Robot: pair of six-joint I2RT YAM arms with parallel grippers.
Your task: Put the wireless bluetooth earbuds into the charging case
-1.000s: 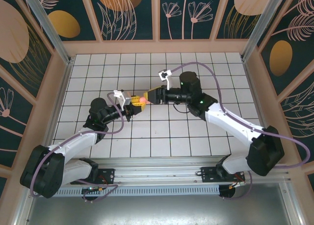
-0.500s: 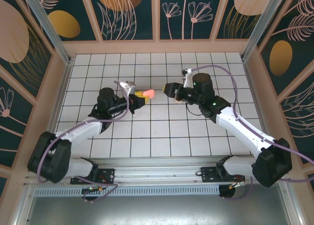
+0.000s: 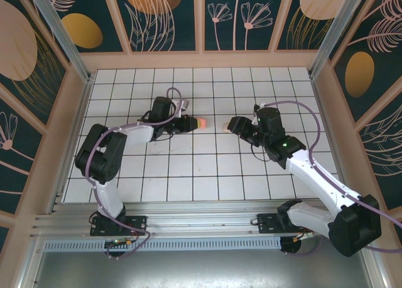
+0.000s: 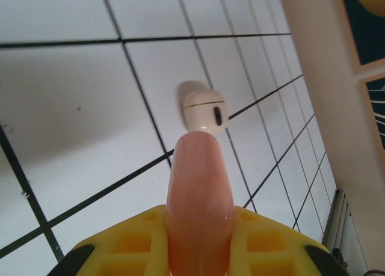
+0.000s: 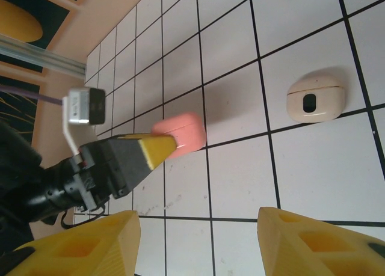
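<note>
Now | left jaws pinch peach piece point(image 4: 198, 210) | right jaws spread | cream piece point(image 4: 205, 109) on tile point(image 5: 234, 41) between them, untouched

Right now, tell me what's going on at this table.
The left gripper is shut on a pink-peach rounded plastic piece and holds it over the white tiled table, with the piece's end poking out past the fingertips. A cream rounded plastic piece with a dark oval slot lies loose on a tile just ahead of it. The right gripper hovers nearby, open and empty.
</note>
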